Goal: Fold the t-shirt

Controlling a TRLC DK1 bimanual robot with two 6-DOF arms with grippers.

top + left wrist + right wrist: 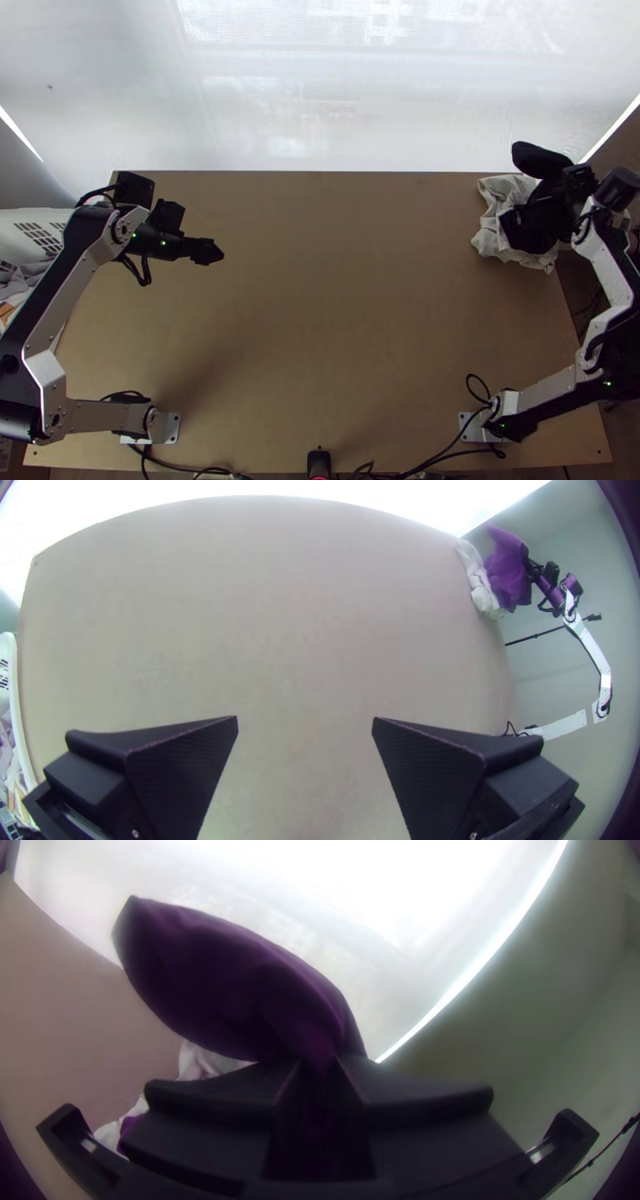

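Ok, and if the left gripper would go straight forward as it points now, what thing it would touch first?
Most likely the bare top of the table: nothing else lies ahead between the left gripper's open fingers. How far down it is, I cannot tell.

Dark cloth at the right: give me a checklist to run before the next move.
1. Right end effector shut on the dark cloth: ok.
2. Left end effector open, nothing between its fingers: ok.
3. Dark cloth spread on the table: not ok, bunched at the far right corner.
4. Dark cloth apart from the pale cloth: not ok, they overlap in the top view.
5. Dark cloth confirmed as the t-shirt: cannot tell, no collar distinguishable.
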